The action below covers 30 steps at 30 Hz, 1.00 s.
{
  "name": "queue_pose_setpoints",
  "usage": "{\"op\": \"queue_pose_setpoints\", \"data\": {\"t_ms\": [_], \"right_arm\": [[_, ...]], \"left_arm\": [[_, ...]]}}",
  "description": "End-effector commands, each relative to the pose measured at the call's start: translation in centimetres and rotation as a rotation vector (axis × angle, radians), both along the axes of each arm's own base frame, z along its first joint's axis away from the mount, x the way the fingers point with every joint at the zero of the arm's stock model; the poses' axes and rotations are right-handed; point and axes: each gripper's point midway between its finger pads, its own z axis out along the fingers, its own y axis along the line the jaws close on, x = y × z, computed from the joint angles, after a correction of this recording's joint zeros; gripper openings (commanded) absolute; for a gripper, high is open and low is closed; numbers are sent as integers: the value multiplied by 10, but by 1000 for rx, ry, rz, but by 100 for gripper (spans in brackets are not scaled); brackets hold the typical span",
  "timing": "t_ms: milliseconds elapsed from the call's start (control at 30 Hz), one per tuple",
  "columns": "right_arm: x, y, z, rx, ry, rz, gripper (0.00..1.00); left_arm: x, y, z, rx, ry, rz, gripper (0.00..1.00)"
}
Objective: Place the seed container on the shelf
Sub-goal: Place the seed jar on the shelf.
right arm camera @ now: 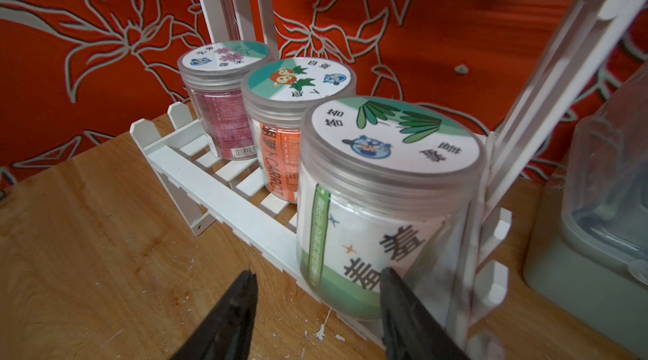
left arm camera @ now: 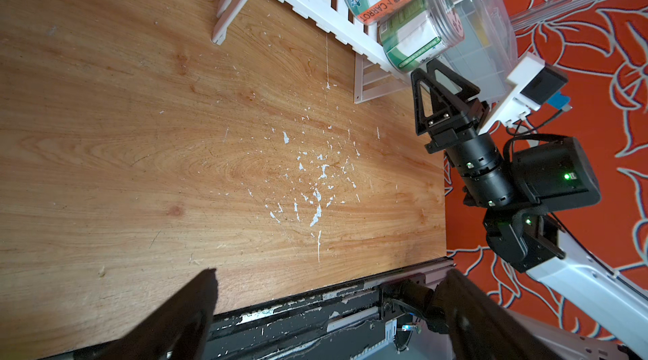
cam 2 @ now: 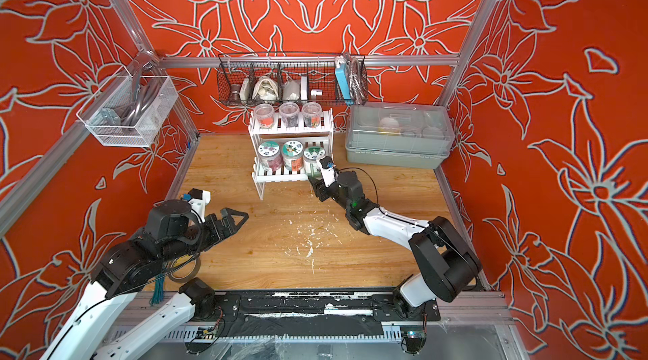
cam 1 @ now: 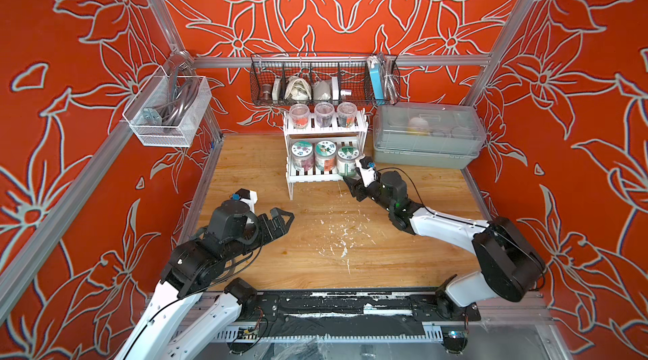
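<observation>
Right wrist view: seed container [right arm camera: 385, 200] stands upright on the shelf [right arm camera: 210, 193], right end of the lower tier, just beside the carrot jar [right arm camera: 280, 151], with the pink jar [right arm camera: 217, 112] at the left end. Its base looks further forward than theirs, at or over the tier's front edge, can't tell if it's fully seated. Right gripper [right arm camera: 317, 277] is just in front of it: fingers apart, narrower than the left's, nothing between them, so no grip. One tip overlaps the jar's foot here, contact unclear. Left gripper [cam 1: 282, 221] has fingers spread wide, empty, above the worktop [cam 1: 315, 263] near its left edge, well apart from the shelf

My read: placement basically done, we're at let-go/retreat. Next move is to pull the right arm straight back toward the worktop's front edge, getting that tip clear of the jar foot first so it doesn't drag the jar off. If the base does overhang, give it a light push deeper before leaving. Grey lidded box [right arm camera: 568, 291] is close on the right, so no sideways swing
</observation>
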Motion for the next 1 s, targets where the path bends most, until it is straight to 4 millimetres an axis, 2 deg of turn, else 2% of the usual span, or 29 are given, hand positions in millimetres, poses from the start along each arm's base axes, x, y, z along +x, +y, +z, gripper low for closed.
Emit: {"op": "queue_pose_setpoints", "data": {"t_ms": [0, 267, 567, 767, 967], "right_arm": [[10, 7, 13, 4, -25, 0, 58], [32, 5, 14, -30, -41, -77, 57], [35, 3, 17, -31, -47, -97, 59], [21, -2, 23, -37, -13, -76, 65], [-6, -21, 24, -100, 54, -63, 72]], "left_arm": [[3, 0, 4, -4, -26, 2, 99], [2, 2, 3, 5, -25, 6, 99], [2, 3, 2, 7, -26, 8, 99], [5, 5, -2, 29, -32, 17, 99], [28, 6, 2, 98, -111, 20, 99]]}}
